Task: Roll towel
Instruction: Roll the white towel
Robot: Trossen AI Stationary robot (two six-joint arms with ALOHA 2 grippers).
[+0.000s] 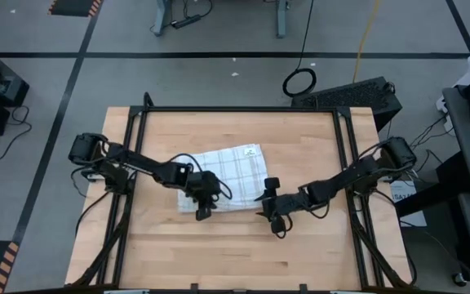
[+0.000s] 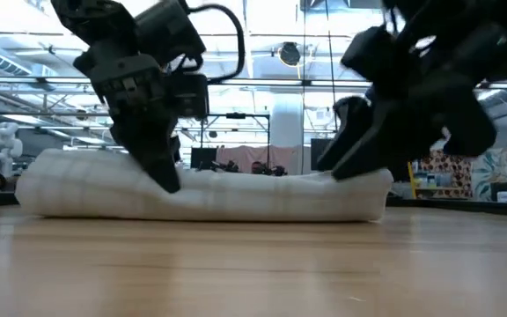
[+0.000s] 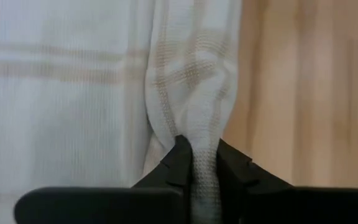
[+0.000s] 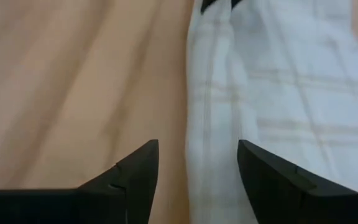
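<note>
Pinching white grid-checked cloth towel (image 3: 191,93) rolled edge, left gripper (image 3: 202,163) clamped on fabric, right gripper (image 4: 197,163) fingers spread wide, straddling towel edge, wooden table (image 1: 243,253).

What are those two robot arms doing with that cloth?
They are working on a white checked towel lying on the wooden table. The left gripper has its jaws pinched on the towel's near edge. The right gripper sits at the same edge farther along, jaws open around the cloth, not gripping it. The towel looks partly folded or rolled.
</note>
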